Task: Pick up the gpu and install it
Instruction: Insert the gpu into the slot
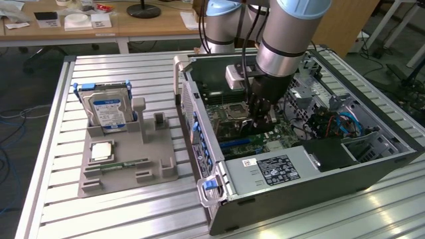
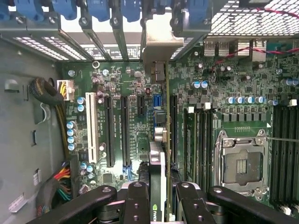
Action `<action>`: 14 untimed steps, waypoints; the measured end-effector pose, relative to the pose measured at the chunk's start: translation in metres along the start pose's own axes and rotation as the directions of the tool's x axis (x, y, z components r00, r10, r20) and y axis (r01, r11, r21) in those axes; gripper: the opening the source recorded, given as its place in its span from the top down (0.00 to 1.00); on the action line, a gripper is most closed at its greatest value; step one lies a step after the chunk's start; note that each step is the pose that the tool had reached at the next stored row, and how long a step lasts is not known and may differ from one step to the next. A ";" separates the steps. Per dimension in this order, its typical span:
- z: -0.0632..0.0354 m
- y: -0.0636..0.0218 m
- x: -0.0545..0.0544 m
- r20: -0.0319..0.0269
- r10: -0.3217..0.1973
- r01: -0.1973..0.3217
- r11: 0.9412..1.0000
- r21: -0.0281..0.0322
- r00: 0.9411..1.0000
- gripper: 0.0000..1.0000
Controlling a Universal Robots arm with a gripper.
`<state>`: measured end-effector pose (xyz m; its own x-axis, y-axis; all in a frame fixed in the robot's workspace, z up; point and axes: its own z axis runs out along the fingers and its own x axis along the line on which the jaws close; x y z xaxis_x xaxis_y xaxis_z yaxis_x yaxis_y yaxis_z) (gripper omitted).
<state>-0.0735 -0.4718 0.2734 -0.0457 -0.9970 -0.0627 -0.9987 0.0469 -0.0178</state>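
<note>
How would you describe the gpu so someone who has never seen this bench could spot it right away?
Find the open computer case on the metal table. Over its green motherboard, the tool grips the gpu, a thin card seen edge-on with a silver bracket at its end. Unlike the fixed slots beside it, it is held.

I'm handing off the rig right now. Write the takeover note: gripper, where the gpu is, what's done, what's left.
Gripper: shut on the gpu, card held edge-on between the fingers.
Position: arm is down inside the open computer case; the gpu hangs over the motherboard, its bracket up at the rear slot openings.
Done: pickup.
Left: seating; whether the card edge is in a slot cannot be told. Then release.
Holder tray beside the case carries the hard drive.
</note>
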 end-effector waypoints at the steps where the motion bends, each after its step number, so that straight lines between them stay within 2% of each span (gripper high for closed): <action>1: 0.0001 0.0015 0.000 0.000 0.000 0.000 1.000 0.000 1.000 0.73; 10: 0.0012 0.0098 0.001 0.000 0.000 0.000 1.000 0.000 1.000 0.73; 14: 0.0013 0.0104 0.001 0.000 0.000 0.000 1.000 0.000 1.000 0.73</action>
<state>-0.0839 -0.4718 0.2719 -0.0456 -0.9970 -0.0623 -0.9988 0.0468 -0.0176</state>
